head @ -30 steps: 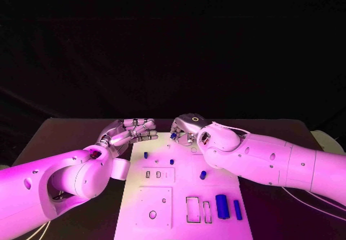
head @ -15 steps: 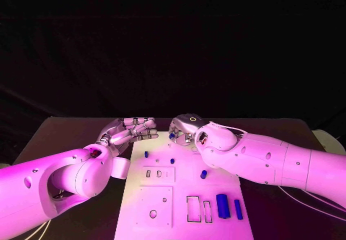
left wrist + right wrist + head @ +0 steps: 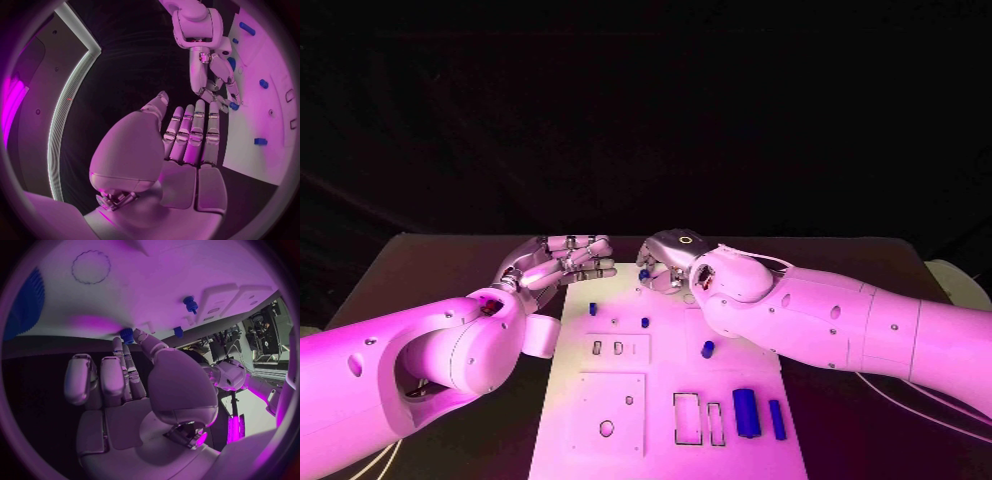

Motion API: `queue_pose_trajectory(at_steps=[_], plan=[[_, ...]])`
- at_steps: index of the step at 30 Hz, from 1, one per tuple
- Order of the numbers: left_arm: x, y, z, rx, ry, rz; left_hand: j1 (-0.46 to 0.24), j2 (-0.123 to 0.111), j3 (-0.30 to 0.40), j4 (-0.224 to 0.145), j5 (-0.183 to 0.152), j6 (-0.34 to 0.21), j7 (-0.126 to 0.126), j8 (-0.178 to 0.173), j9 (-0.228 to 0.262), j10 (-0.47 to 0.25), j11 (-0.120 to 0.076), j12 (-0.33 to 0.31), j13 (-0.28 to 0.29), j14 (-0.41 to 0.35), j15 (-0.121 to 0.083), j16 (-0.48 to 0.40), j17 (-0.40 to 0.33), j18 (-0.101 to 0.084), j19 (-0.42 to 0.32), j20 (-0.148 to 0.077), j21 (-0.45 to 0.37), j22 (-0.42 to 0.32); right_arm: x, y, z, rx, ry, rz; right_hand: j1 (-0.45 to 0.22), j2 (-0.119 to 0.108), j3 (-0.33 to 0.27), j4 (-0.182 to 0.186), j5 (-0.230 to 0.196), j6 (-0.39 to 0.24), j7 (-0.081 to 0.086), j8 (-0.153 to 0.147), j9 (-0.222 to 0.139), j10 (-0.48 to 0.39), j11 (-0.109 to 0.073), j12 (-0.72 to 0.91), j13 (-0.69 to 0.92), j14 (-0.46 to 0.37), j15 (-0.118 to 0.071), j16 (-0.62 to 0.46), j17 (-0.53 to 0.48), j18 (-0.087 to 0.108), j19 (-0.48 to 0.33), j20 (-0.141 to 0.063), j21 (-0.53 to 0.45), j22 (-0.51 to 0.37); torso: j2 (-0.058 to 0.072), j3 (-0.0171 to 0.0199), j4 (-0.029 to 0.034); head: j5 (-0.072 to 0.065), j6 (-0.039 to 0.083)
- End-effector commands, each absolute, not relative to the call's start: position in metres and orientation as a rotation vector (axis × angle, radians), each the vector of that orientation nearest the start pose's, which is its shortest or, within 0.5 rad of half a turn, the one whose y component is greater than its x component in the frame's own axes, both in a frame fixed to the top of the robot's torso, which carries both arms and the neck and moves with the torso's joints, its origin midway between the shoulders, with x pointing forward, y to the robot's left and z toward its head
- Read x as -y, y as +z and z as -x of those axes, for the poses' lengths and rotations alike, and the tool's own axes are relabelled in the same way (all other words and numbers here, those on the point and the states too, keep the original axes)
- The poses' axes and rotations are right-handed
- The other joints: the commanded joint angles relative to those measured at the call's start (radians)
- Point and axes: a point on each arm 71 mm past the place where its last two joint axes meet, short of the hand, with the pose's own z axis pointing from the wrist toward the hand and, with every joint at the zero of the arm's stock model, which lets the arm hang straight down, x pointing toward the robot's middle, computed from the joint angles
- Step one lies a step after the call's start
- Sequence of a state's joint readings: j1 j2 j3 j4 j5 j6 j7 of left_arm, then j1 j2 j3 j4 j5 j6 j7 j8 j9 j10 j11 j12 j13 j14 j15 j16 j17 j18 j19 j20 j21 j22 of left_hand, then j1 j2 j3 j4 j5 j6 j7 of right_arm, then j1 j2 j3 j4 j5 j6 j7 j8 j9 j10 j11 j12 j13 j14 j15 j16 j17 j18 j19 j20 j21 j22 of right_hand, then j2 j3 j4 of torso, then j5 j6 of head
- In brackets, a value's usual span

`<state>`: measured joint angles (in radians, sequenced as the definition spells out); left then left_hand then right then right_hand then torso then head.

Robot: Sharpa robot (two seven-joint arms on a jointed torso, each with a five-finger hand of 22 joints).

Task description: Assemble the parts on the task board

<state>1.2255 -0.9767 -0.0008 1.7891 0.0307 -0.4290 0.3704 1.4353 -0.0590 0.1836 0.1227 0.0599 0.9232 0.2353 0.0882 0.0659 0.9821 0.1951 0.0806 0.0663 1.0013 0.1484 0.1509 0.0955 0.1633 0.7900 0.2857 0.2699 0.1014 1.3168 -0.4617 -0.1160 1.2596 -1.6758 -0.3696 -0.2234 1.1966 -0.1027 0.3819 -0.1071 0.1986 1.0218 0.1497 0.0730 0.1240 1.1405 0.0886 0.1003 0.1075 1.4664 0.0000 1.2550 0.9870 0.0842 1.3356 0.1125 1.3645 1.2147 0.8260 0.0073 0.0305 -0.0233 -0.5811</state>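
Black table carries the white rectangular task board. Left silver hand hovers at the board's far left corner, fingers extended, holding nothing. Right silver hand pinches a small blue part above the far edge. Further blue parts lie near the front right.

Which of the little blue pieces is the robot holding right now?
The small blue part at the far end of the task board, pinched in the right hand. The other blue pieces, like the two long bars nearest the robot, lie untouched.
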Motion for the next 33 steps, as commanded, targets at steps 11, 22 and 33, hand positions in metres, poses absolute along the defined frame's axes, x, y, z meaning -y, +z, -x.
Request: queue_pose_trajectory(at_steps=[11,22,33], plan=[[-0.206,-0.134,-0.450,-1.381,-1.594,1.134,0.001,0.009,0.000,-0.004,0.000,-0.012,0.012,-0.006,-0.001,-0.008,0.002,-0.008,-0.001,-0.006,0.008,-0.011,-0.001,0.017,-0.001,0.002,-0.002,-0.003,0.119,-0.138,-0.512,-1.442,0.538,0.309,0.004,-0.020,-0.035,0.019,0.009,0.016,-0.009,0.007,0.009,0.005,-0.007,0.034,0.010,0.005,0.001,0.002,0.002,-0.006,-0.001,-0.001,-0.002,0.010,-0.003,-0.0006,-0.0042,-0.002,0.007],[-0.208,-0.135,-0.451,-1.379,-1.591,1.138,0.001,0.009,0.000,-0.004,0.000,-0.013,0.012,-0.007,-0.001,-0.009,0.002,-0.009,-0.001,-0.007,0.008,-0.013,-0.001,0.017,-0.002,0.002,-0.002,-0.003,0.183,-0.128,-0.498,-1.560,0.566,0.138,-0.033,-0.081,-0.165,0.086,0.140,0.011,-0.026,0.012,0.019,0.215,-0.049,0.283,0.176,0.030,-0.032,0.073,0.110,-0.019,0.041,-0.031,0.033,0.074,-0.012,-0.0009,-0.0147,-0.023,0.003],[-0.208,-0.136,-0.452,-1.380,-1.590,1.142,0.001,0.009,0.000,-0.004,0.000,-0.013,0.012,-0.007,-0.001,-0.009,0.002,-0.009,-0.001,-0.007,0.008,-0.013,-0.001,0.017,-0.002,0.002,-0.002,-0.003,0.208,-0.135,-0.504,-1.651,0.488,0.115,0.110,-0.037,-0.409,0.266,0.162,-0.089,-0.006,0.072,0.056,0.082,-0.030,0.932,0.843,0.054,-0.014,0.194,0.316,-0.024,0.059,-0.018,0.041,0.110,-0.012,-0.0008,-0.0154,-0.022,-0.001]])
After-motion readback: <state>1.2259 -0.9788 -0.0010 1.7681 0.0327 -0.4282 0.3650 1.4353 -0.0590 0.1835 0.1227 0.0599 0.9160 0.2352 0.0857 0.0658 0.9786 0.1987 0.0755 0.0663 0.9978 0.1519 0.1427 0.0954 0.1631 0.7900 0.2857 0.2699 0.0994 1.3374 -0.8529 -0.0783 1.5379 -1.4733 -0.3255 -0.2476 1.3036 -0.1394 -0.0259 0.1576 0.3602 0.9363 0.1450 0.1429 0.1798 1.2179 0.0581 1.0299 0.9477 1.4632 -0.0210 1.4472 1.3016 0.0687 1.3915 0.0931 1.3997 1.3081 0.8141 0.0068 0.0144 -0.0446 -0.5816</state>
